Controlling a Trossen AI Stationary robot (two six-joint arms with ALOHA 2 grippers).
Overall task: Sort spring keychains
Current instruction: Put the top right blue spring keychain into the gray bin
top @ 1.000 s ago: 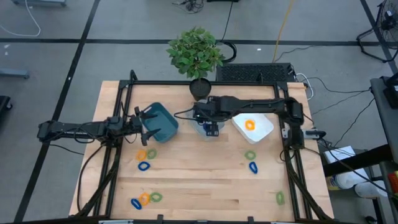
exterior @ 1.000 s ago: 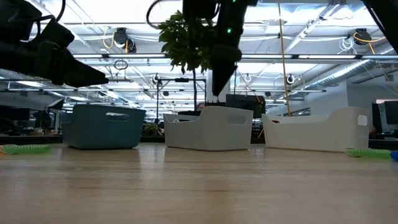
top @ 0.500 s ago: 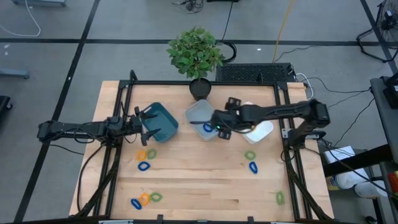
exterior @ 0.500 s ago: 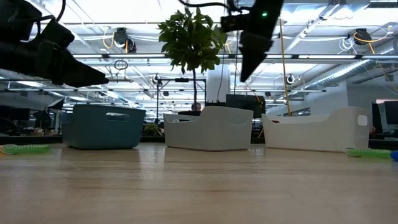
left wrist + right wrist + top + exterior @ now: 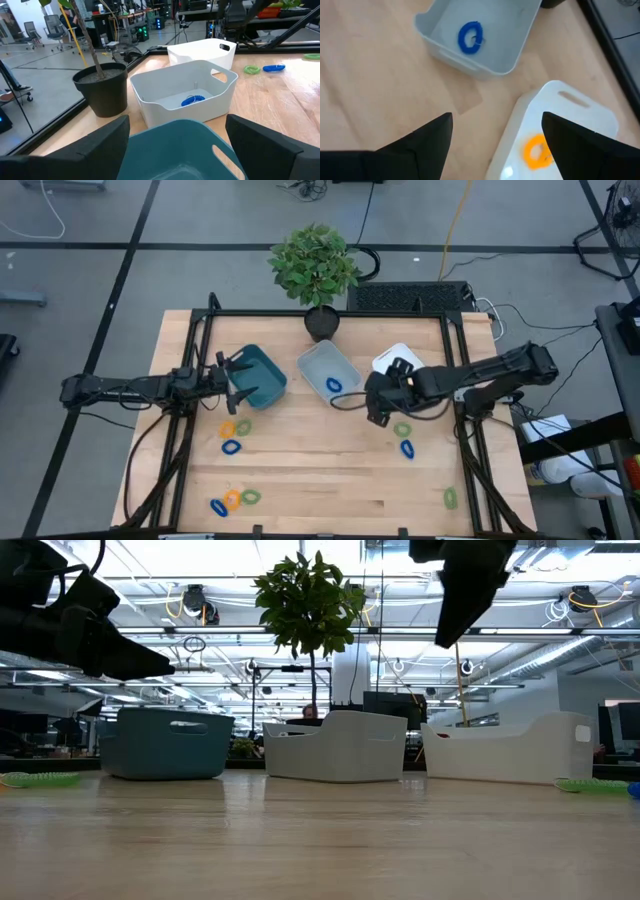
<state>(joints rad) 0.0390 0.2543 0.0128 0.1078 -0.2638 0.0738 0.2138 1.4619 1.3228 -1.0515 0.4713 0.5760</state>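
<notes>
- Two keychains are already lying sorted, by my count; about ten are waiting on the table.
- The left gripper is hovering wide open and empty over the teal bin.
- Loose spring keychains are lying just below it.
- A blue keychain is sitting in the grey-blue bin.
- The right gripper is hanging spread and empty.
- An orange keychain is resting in the white bin.

Table: light wood, black frame rails.
Bins: teal bin at left, grey-blue bin at ctr, white bin at right.
Plant pot: at rear edge.
Spring keychains: scattered loose in front of bins; blue, orange, green.
</notes>
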